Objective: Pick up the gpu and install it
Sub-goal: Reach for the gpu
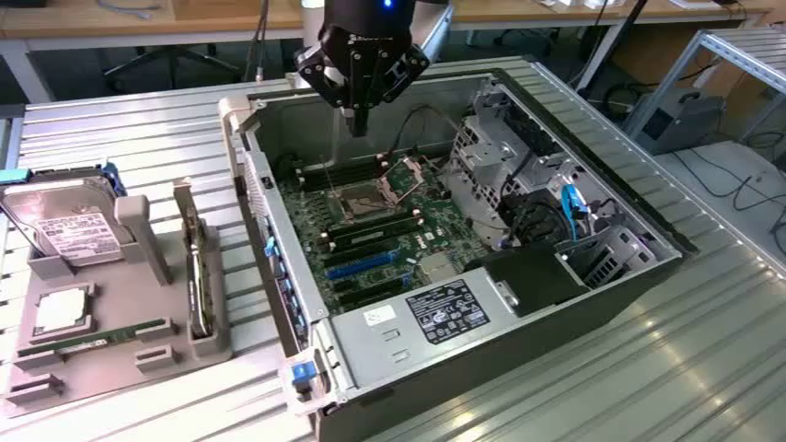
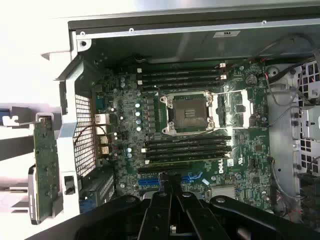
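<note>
black end effector (image 2: 170, 186), jaws together and empty, hovers over the green motherboard (image 2: 240, 165). thin black-faced gpu card (image 1: 194, 272) stands on edge at its seven o'clock in the exterior view, long axis twelve-to-six.

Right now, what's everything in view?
case: one, black-grey, open, on table
motherboard: one, green, inside case
holder: one, grey, beside case, exterior view's left
gpu: one, dark, on edge in holder
hard drive: one, silver, propped in holder
square chip: one, silvery, flat on holder
memory stick: one, green, on edge in holder
table: one, silvery, ribbed, under everything
gripper: one, black, shut, empty, above motherboard
</note>
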You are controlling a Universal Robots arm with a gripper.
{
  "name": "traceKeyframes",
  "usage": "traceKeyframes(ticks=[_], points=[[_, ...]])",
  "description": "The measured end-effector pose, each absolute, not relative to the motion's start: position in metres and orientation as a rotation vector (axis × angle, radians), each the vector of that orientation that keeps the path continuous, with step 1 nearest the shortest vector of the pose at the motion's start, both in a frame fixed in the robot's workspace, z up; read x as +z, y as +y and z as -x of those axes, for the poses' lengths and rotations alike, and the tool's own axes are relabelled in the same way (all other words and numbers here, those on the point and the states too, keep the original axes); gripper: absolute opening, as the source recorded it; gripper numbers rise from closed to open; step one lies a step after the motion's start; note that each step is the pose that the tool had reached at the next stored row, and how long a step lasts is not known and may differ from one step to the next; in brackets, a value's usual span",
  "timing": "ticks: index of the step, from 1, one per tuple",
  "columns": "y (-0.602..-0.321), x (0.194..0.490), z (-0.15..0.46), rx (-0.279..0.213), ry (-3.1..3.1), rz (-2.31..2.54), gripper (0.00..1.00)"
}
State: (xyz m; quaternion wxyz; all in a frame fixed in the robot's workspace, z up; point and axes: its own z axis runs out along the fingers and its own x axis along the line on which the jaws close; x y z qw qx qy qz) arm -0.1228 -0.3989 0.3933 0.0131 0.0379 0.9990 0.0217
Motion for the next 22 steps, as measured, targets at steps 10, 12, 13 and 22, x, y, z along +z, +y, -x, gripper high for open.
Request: traceKeyframes(ticks=[10,12,13,22], points=[[-0.399,0.393,0.135,0.068,3.112,-0.118,0.11],[-0.399,0.393,0.136,0.068,3.112,-0.118,0.11],[-0.399,0.393,0.137,0.068,3.112,-0.118,0.11],[-0.399,0.393,0.142,0.068,3.112,-0.118,0.11]])
